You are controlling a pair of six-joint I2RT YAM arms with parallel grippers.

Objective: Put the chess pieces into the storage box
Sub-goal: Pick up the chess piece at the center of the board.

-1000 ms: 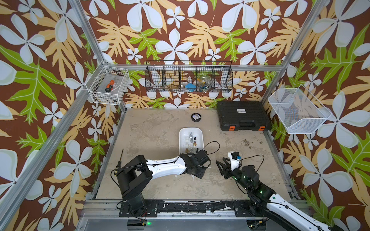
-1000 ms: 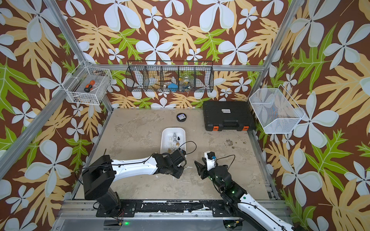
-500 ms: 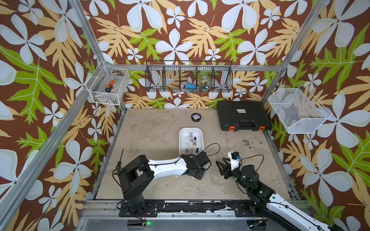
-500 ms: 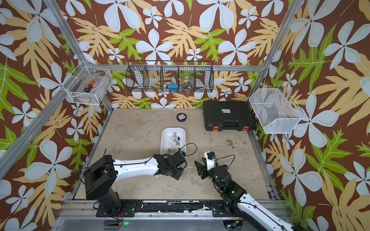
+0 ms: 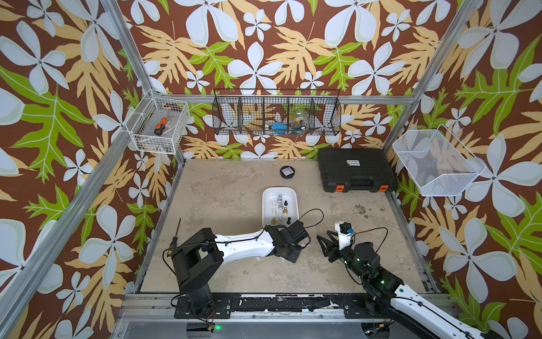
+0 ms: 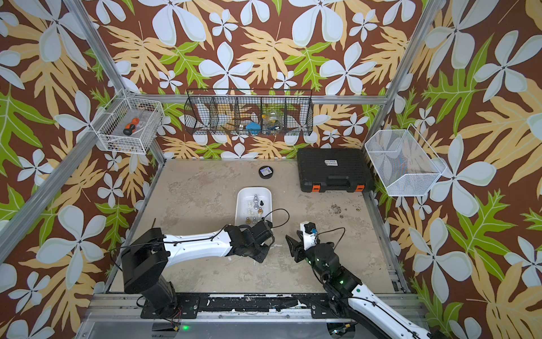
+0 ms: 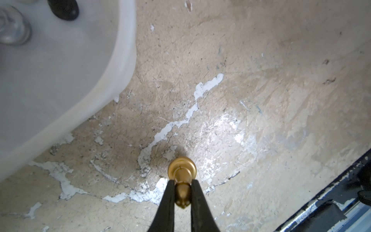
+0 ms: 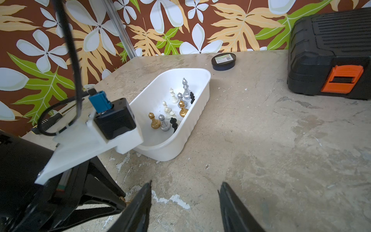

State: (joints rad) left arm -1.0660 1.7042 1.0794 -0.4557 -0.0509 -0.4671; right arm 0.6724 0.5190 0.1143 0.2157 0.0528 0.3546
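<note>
The white storage box (image 5: 265,205) (image 6: 239,205) stands mid-table with several gold, silver, cream and black chess pieces (image 5: 280,209) (image 8: 172,108) upright inside. Just in front of its near end my left gripper (image 5: 293,256) (image 7: 182,181) points down at the table, shut on a gold chess piece (image 7: 181,170). The piece's round base is at the worn tabletop; the box rim (image 7: 124,60) lies beside it. In both top views the gripper hides that piece. My right gripper (image 5: 322,246) (image 8: 186,183) hovers open and empty to the right of the left one, facing the box.
A black round puck (image 5: 286,171) lies behind the box. The black case with orange latches (image 5: 356,170) fills the back right corner. A screwdriver (image 5: 174,240) lies along the table's left edge. Wire baskets hang on the walls.
My left gripper's jaws have closed onto the gold piece, and the left arm has shifted slightly. The right arm has not moved.
</note>
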